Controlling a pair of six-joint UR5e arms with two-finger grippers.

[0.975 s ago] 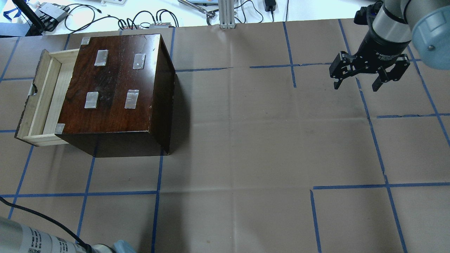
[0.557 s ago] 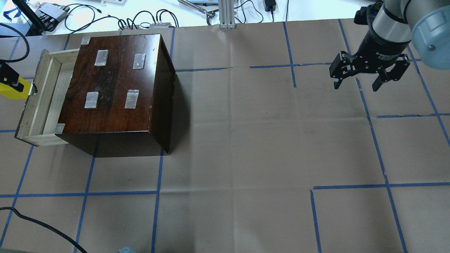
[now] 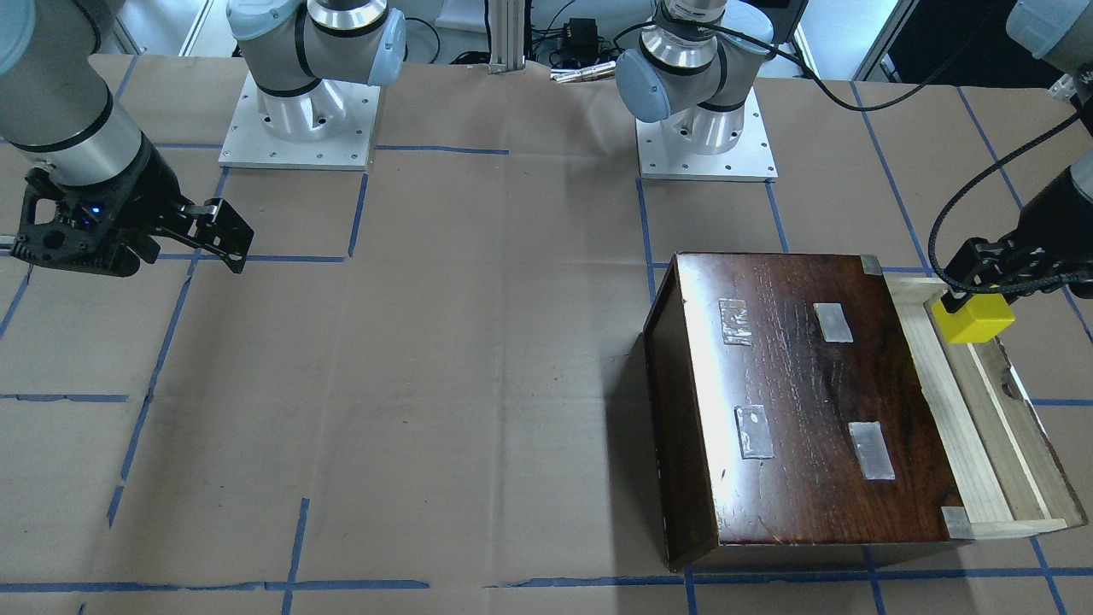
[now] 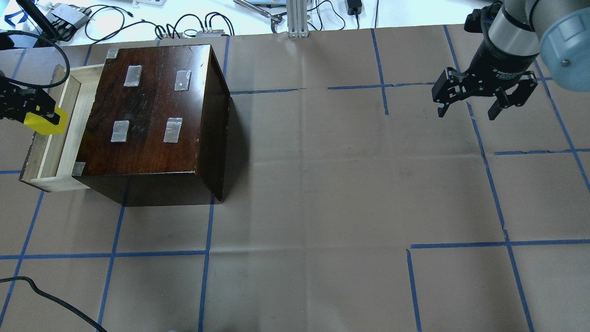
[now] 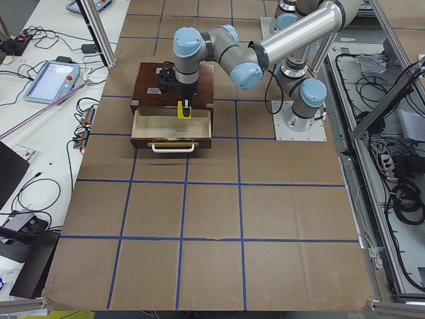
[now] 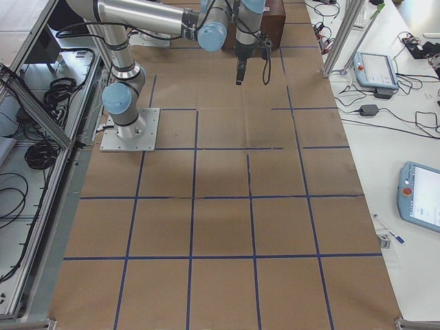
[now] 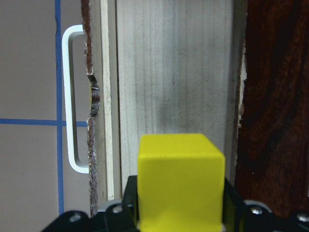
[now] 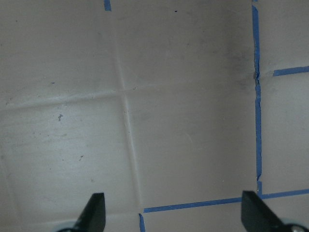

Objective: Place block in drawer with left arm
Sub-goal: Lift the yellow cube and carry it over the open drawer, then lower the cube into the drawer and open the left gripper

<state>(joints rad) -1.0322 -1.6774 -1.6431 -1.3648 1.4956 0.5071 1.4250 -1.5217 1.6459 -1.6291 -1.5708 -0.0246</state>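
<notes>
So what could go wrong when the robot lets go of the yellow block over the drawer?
The drawer is open only a little wider than the block, so a small drift sideways could land it on the front wall or against the dark box. The jaws of the left arm hold it above the drawer floor; dropped from there, it might bounce or tip.

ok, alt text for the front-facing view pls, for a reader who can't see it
The left gripper, at the view's right edge, holds a yellow block over the open drawer of a dark wooden box. The right gripper hangs open and empty at the view's left, above the paper-covered table gridded with blue tape.
</notes>
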